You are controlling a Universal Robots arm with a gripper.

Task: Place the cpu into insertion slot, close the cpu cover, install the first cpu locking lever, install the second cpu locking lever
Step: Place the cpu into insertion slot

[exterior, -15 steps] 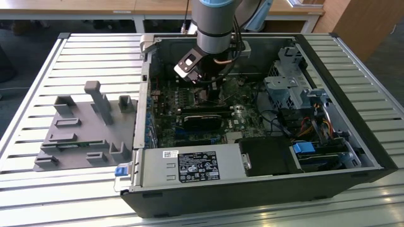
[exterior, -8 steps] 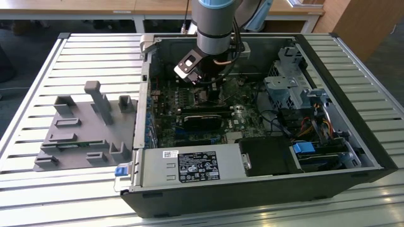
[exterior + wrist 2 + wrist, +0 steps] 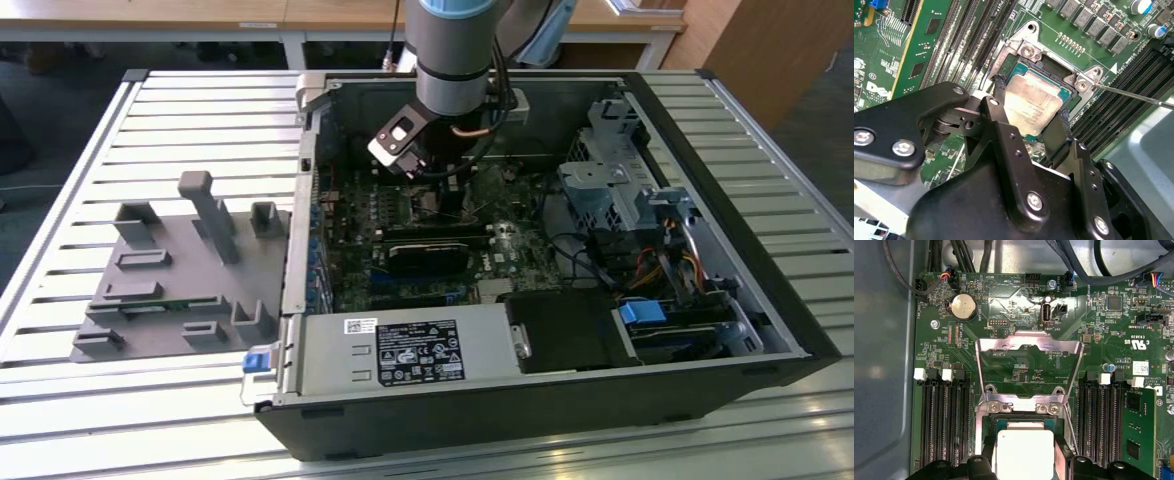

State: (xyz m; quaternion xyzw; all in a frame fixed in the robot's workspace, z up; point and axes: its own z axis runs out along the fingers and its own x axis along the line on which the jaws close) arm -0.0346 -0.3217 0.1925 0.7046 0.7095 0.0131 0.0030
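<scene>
Pincer (image 3: 1031, 100) clamped on cpu (image 3: 1029, 105) at insertion slot (image 3: 1054, 67), seating unclear; cpu cover (image 3: 1019, 346) flipped open.

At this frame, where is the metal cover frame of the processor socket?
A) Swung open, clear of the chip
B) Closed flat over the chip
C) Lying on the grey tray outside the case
A: in the first wrist view the cover is swung back from the chip. Green board shows through its window, and the chip's top is bare.
</scene>
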